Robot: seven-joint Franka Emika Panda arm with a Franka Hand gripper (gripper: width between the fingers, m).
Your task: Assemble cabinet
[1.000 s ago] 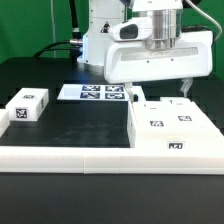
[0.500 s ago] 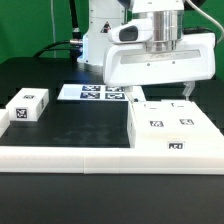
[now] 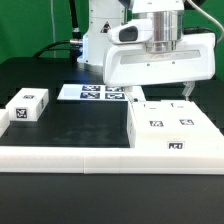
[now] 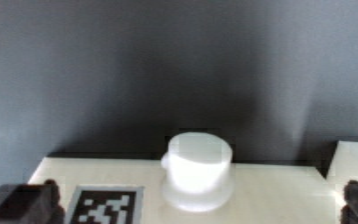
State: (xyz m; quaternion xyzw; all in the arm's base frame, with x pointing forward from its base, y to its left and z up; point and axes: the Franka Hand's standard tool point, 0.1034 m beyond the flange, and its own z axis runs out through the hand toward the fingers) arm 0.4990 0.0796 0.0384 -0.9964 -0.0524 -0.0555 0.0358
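The cabinet (image 3: 165, 134), a large white box with black-and-white markers on top and front, sits at the exterior view's right. My gripper (image 3: 162, 92) hangs open just above its far edge, one dark finger (image 3: 187, 90) on each side, holding nothing. In the wrist view the cabinet's top (image 4: 274, 195) fills the near part, with a rounded white peg (image 4: 197, 168) standing on it between my open gripper (image 4: 188, 205) fingers (image 4: 16, 205) and a square marker (image 4: 101, 208) beside the peg. A small white tagged block (image 3: 27, 105) lies apart at the exterior view's left.
The marker board (image 3: 95, 92) lies flat at the back middle of the black table. A long low white rail (image 3: 60, 158) runs along the front edge. The robot's white base (image 3: 100, 40) stands behind, before a green backdrop.
The gripper has shifted slightly on the level and has stayed open. The cabinet slid slightly toward the front; nothing else moved.
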